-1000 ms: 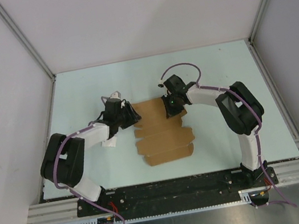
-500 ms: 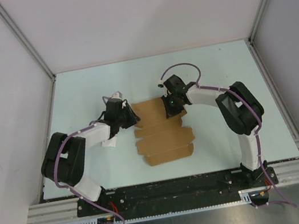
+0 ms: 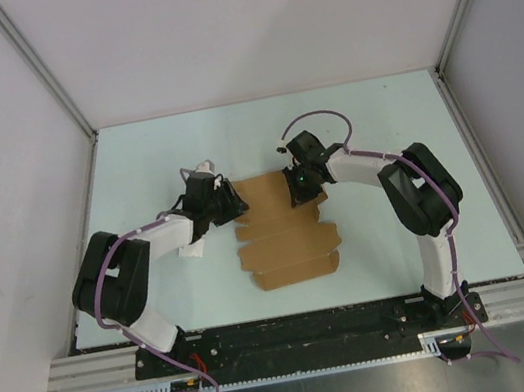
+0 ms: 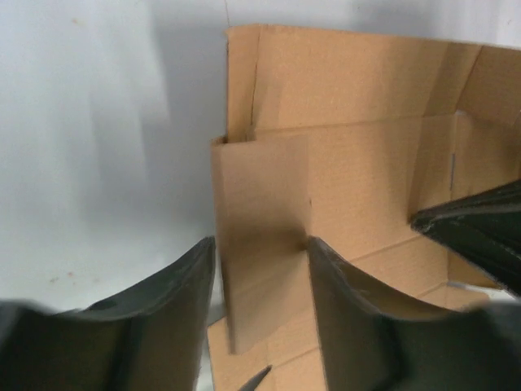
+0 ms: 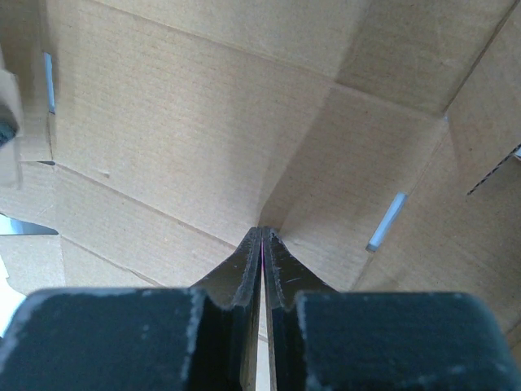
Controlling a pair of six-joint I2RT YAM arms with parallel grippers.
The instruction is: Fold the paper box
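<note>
The paper box (image 3: pixel 283 231) is a flat brown cardboard sheet with tabs, lying in the middle of the table. My left gripper (image 3: pixel 232 204) is at its far left edge. In the left wrist view the left gripper (image 4: pixel 260 244) is open, and a small side flap (image 4: pixel 260 204) stands raised between its fingers. My right gripper (image 3: pixel 299 189) is on the far part of the sheet. In the right wrist view the right gripper (image 5: pixel 262 231) is shut, its tips pressed down at a crease in the cardboard (image 5: pixel 187 122). Its dark finger also shows in the left wrist view (image 4: pixel 480 224).
The pale table (image 3: pixel 381 124) is bounded by grey walls on the left, right and back. A small white scrap (image 3: pixel 193 250) lies beside my left forearm. The near tabs of the sheet (image 3: pixel 296 271) lie flat toward the front edge.
</note>
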